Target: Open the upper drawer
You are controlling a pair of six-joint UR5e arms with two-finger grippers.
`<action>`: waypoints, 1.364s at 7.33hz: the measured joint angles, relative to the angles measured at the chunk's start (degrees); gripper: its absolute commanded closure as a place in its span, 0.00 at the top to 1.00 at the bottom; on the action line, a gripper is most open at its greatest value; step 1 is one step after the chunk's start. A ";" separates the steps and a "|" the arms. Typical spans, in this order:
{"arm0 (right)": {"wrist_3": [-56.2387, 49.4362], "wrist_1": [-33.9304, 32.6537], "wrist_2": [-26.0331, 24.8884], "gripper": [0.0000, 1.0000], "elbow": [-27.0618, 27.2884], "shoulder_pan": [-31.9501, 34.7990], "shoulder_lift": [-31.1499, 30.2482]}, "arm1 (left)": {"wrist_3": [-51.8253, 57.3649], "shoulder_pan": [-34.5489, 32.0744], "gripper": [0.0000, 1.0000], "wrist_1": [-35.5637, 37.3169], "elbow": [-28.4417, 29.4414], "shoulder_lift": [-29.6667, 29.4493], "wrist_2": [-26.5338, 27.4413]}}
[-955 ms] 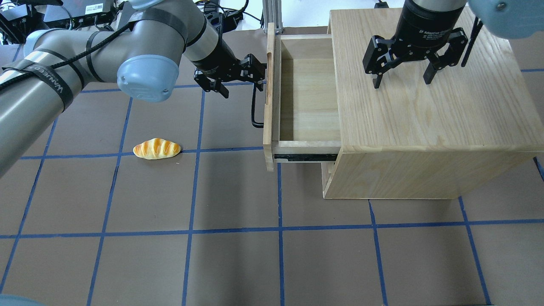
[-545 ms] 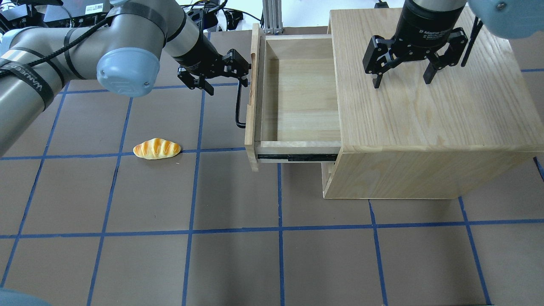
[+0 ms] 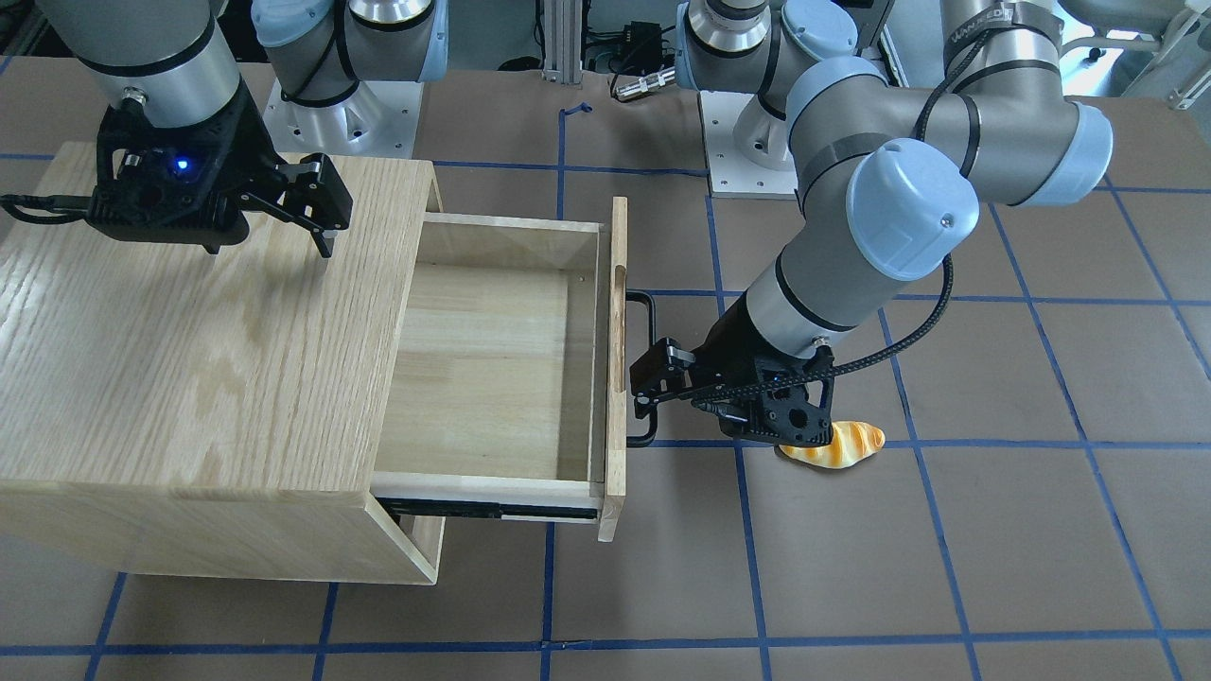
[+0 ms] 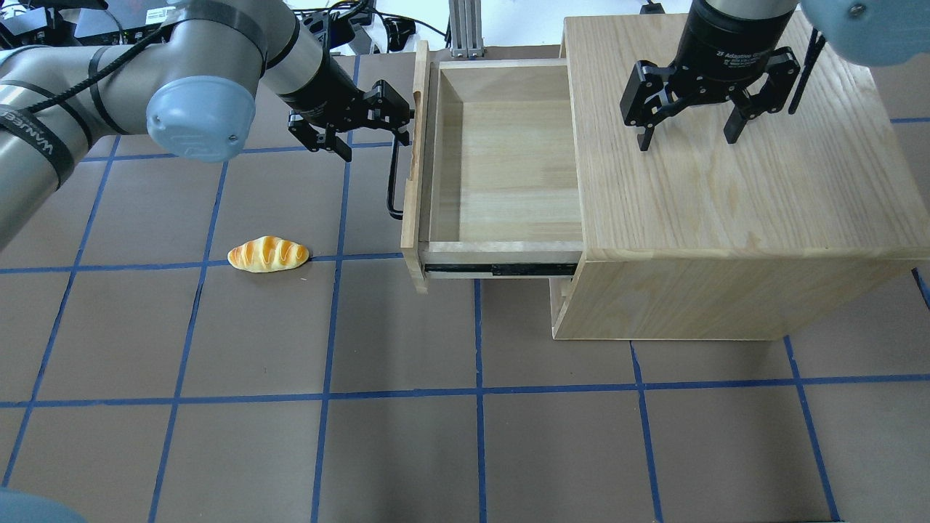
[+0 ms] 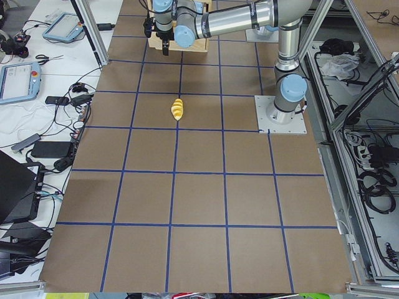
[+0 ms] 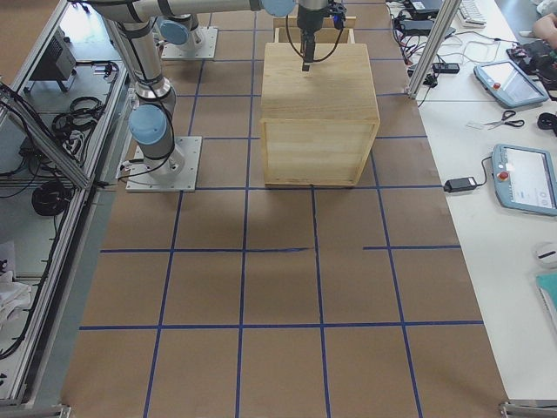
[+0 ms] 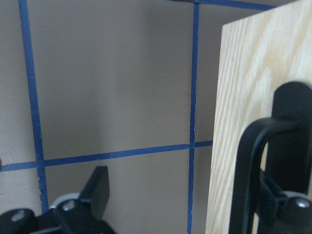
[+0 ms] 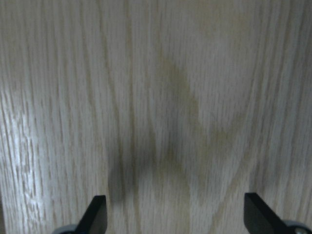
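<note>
The upper drawer [image 4: 415, 160] stands pulled far out of the oak cabinet [image 4: 726, 189] toward the left, its pale inside bare. Its black bar handle [image 4: 393, 181] faces left. My left gripper [image 4: 360, 131] is open at the handle's far end, with one finger hooked between bar and drawer front. The left wrist view shows the handle [image 7: 246, 165] against the drawer front [image 7: 243, 73], the other finger [image 7: 97, 185] apart on the left. My right gripper [image 4: 686, 142] is open and empty just above the cabinet top [image 8: 156, 97].
A toy bread roll [image 4: 268, 254] lies on the brown mat left of the drawer; in the front-facing view it [image 3: 851, 443] sits just behind the left wrist. Blue tape lines cross the mat. The drawer's slide rail [image 4: 501, 269] shows on the near side.
The left gripper has moved left with the handle, and the drawer has slid further out of the cabinet. The right gripper and the bread roll have not moved.
</note>
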 measured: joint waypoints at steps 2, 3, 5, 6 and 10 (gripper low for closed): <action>0.03 0.00 0.00 1.00 0.00 0.02 0.00 | 0.00 0.10 1.00 -2.68 0.57 1.45 1.47; 0.05 0.00 0.00 1.00 0.01 0.01 0.00 | 0.00 0.19 1.00 -5.28 1.10 3.12 2.26; 0.05 0.00 0.00 1.00 0.03 0.02 0.00 | 0.17 0.71 1.00 -9.48 1.44 7.05 4.56; 0.02 0.00 0.00 1.00 0.04 0.01 0.00 | 2.42 1.19 1.00 -11.39 1.35 9.04 7.80; -0.01 0.00 0.00 1.00 0.00 0.01 0.00 | 11.10 4.14 1.00 -16.02 1.08 15.77 17.58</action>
